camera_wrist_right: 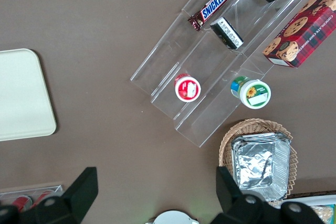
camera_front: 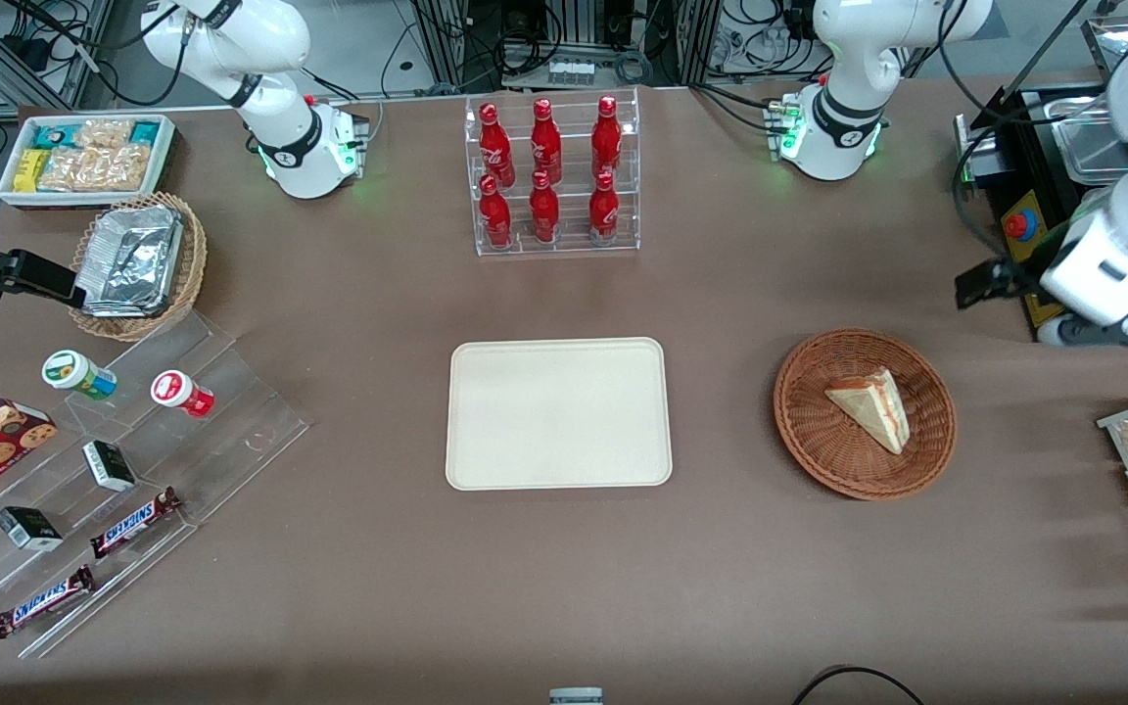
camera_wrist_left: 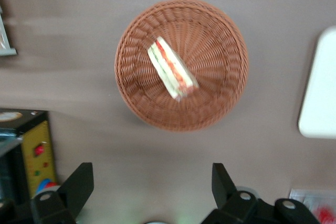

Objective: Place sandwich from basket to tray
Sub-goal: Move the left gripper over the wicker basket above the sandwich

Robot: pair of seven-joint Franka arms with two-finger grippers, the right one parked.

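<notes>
Sandwich [camera_wrist_left: 173, 68] lies in the basket [camera_wrist_left: 220, 30]; gripper [camera_wrist_left: 152, 182] hovers above, fingers wide apart, holding nothing.

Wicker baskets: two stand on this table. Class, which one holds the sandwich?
The reddish-brown basket toward the working arm's end, beside the tray, holds the sandwich; the lighter tan basket holds foil containers. The open gripper hangs above it.

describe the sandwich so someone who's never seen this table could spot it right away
Start at the cream tray mid-table. Beside it, toward the working arm's end, sits a reddish-brown basket below the open tool. The sandwich lies in it: a pale wedge with a red-green edge.
</notes>
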